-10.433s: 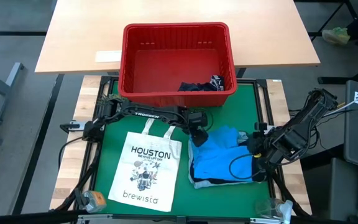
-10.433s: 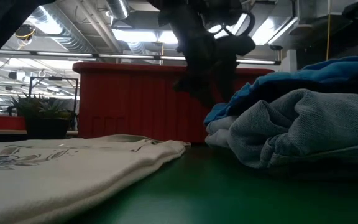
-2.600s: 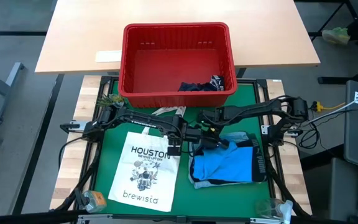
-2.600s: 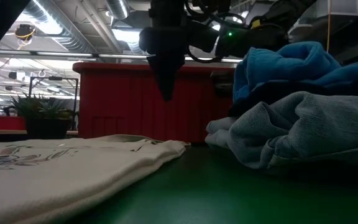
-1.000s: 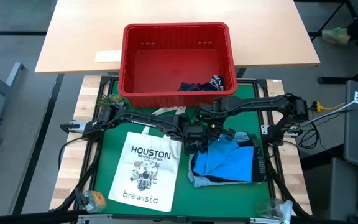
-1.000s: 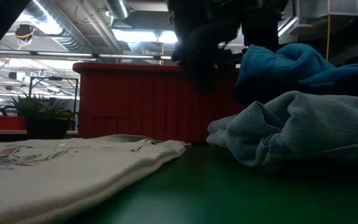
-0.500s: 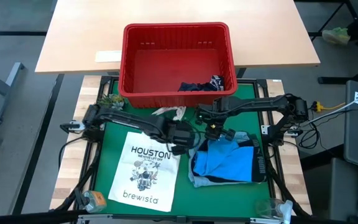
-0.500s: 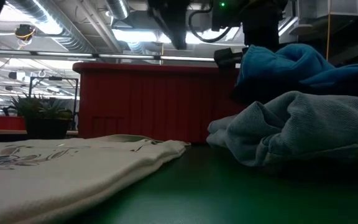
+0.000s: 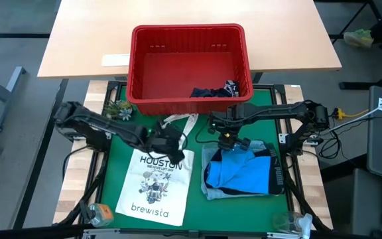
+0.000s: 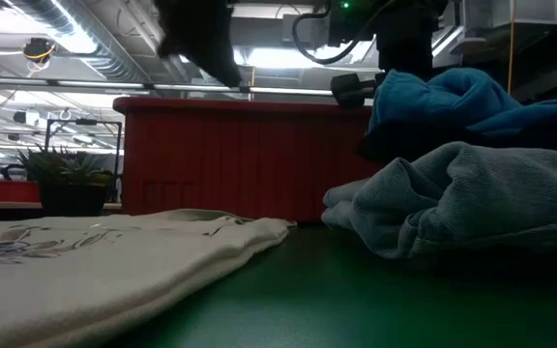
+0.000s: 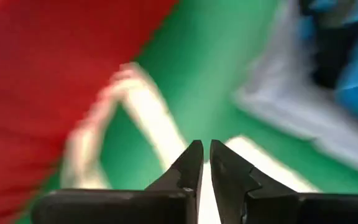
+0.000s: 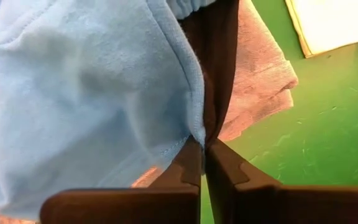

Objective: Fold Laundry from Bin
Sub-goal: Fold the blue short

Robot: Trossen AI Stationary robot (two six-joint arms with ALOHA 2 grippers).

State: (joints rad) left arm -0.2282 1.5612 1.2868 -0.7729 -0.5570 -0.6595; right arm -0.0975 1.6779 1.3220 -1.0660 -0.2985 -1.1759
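Observation:
The red bin [image 9: 188, 36] stands at the table's far side with a dark navy garment [image 9: 212, 91] lying in its near right corner. On the green mat, right of centre, is a pile of laundry: a bright blue garment [image 9: 241, 171] on top of dark and pale grey-blue ones [image 10: 453, 203]. My right gripper [image 9: 227, 141] is shut on the blue garment at the pile's far left corner. My left gripper [image 9: 176, 141] hovers shut over the handles of the white tote bag [image 9: 154, 180], holding nothing. My right gripper pinches the bright blue garment's stitched edge [image 12: 194, 127] between its two fingertips, with dark cloth [image 12: 219, 93] right beside them. The fingers come from above, slanting down. That corner is drawn up into a peak [image 10: 433, 92], and the rest of the garment lies on the pile.
The tote bag lies flat on the mat's left half, its handles [image 9: 178, 121] pointing toward the bin. A small plant [image 9: 117, 109] sits at the mat's far left corner. A wooden table [image 9: 85, 40] lies beyond the bin. Bare green mat [image 9: 204, 129] shows between bag and pile.
My left gripper has pulled away from the laundry pile toward the table's left edge, rising a little and rolling, and now hangs over the tote bag's handles. My right gripper has moved down and across from the pile's right side to its far left corner, and shut.

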